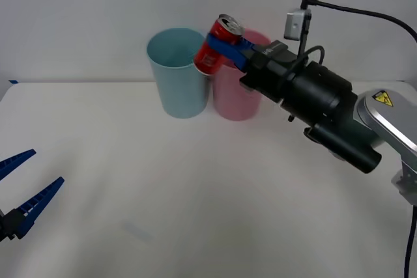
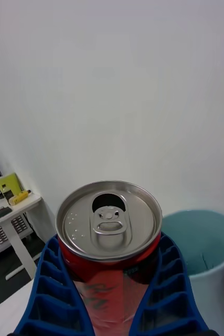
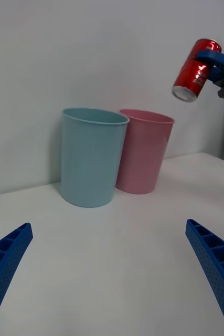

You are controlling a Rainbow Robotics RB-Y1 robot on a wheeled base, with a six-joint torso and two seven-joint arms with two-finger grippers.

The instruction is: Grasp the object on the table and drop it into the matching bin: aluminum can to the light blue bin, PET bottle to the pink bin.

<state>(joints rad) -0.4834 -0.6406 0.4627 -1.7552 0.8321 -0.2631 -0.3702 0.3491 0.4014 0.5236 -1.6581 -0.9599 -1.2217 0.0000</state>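
Note:
My right gripper (image 1: 226, 46) is shut on the red aluminum can (image 1: 217, 44) and holds it tilted in the air, above the rims of the two bins near where they meet. The right wrist view shows the can's silver top and pull tab (image 2: 109, 221) between the blue fingers (image 2: 51, 286), with the light blue bin (image 2: 206, 247) open beyond it. The light blue bin (image 1: 177, 73) stands left of the pink bin (image 1: 238, 92) at the back of the white table (image 1: 195, 193). My left gripper (image 1: 26, 190) rests open, low at the front left.
A white wall rises just behind the bins. In the left wrist view the light blue bin (image 3: 93, 157) and pink bin (image 3: 143, 152) touch side by side, with the can (image 3: 195, 76) high above. A desk with a keyboard (image 2: 7, 210) stands off the table.

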